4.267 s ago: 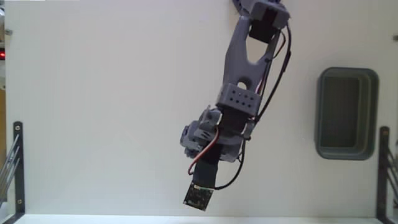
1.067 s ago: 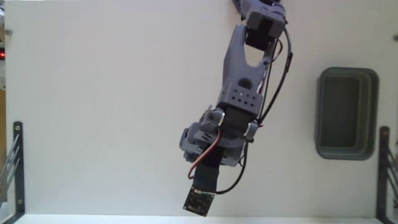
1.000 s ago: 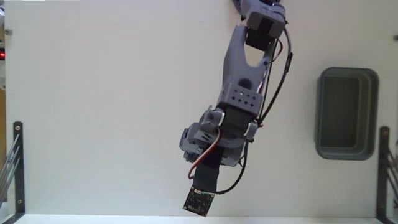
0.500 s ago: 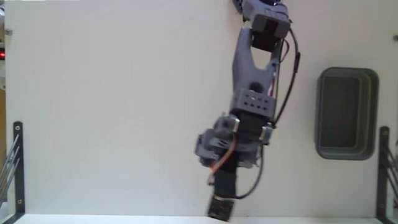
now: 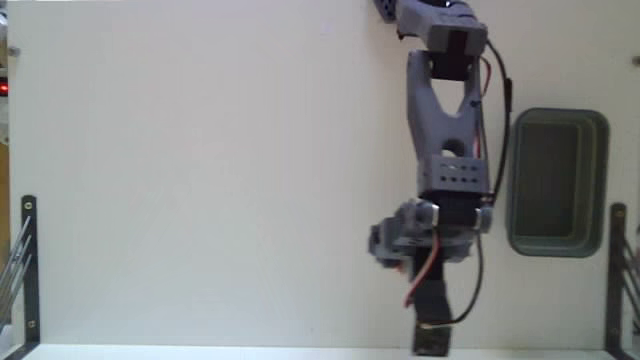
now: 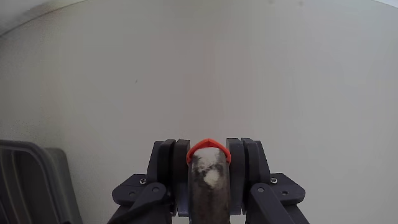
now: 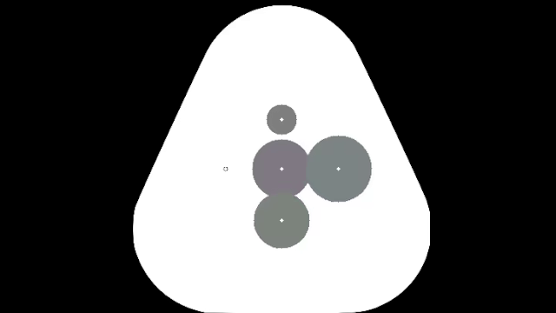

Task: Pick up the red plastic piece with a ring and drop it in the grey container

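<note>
In the wrist view my gripper (image 6: 207, 154) is shut on the red plastic piece with a ring (image 6: 206, 145). The red arc shows at the fingertips, with a greyish rounded part below it between the dark fingers (image 6: 168, 168). The grey container (image 6: 55, 163) sits at the lower left of that view, off to the side of the gripper. In the fixed view the grey arm (image 5: 446, 150) reaches down from the top. The container (image 5: 514, 190) lies just right of it. The gripper and the piece are hidden under the wrist there.
The table is plain white. Black metal brackets stand at its left edge (image 5: 28, 270) and right edge (image 5: 617, 265) in the fixed view. A small camera board (image 5: 432, 340) hangs at the arm's lower end near the bottom edge.
In the fixed view the arm has swung to the right, from the table's middle to just beside the container. The container has not moved.
</note>
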Tool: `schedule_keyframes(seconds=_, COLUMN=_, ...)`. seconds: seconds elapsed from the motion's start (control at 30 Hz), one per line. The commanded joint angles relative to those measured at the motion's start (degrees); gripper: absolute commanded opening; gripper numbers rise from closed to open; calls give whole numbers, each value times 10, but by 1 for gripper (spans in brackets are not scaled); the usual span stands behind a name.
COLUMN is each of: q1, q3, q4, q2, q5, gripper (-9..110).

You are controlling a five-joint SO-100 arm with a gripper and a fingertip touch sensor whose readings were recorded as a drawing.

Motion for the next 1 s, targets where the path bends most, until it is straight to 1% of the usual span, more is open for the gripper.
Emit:
schedule_keyframes(seconds=0.0, q1=-31, q3=11, q4=-17, q2=85, q5=3, gripper=26)
schedule_keyframes(seconds=0.97, q1=-293, q3=157, q4=-55, q2=194, q5=3, gripper=26)
